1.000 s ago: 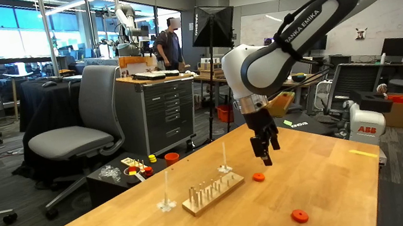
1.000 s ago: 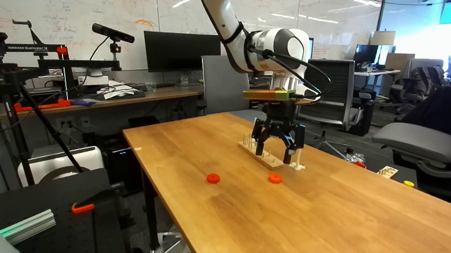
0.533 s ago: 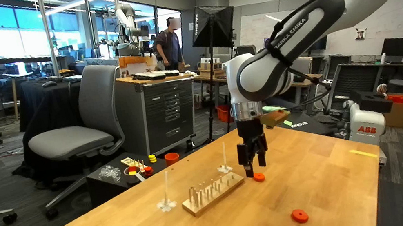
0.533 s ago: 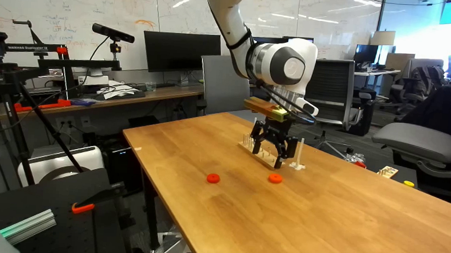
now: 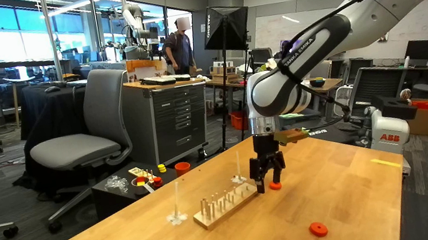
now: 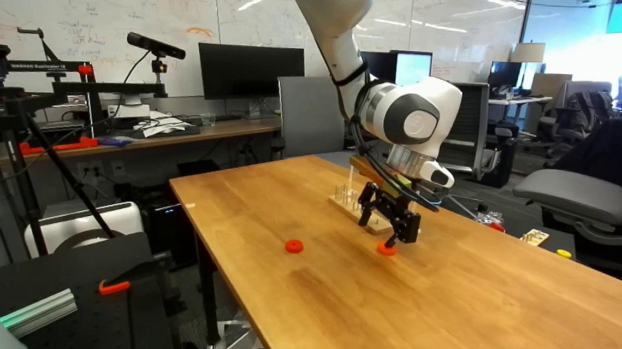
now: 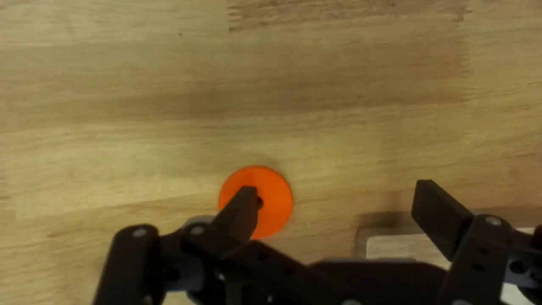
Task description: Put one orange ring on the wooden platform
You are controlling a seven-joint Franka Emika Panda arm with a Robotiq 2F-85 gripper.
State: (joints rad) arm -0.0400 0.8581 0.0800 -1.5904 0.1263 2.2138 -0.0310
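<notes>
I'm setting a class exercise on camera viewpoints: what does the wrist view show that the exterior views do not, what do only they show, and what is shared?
Only in the wrist view: the small dark hole in the flat, round orange ring nearest the open black two-fingered gripper.

Only in both exterior views: a second flat, round orange ring, the white-and-grey robot arm and thin upright wooden pegs.

Shared: that first ring, the gripper, the light-brown wooden tabletop and one end of the low, pale, rectangular wooden platform.
</notes>
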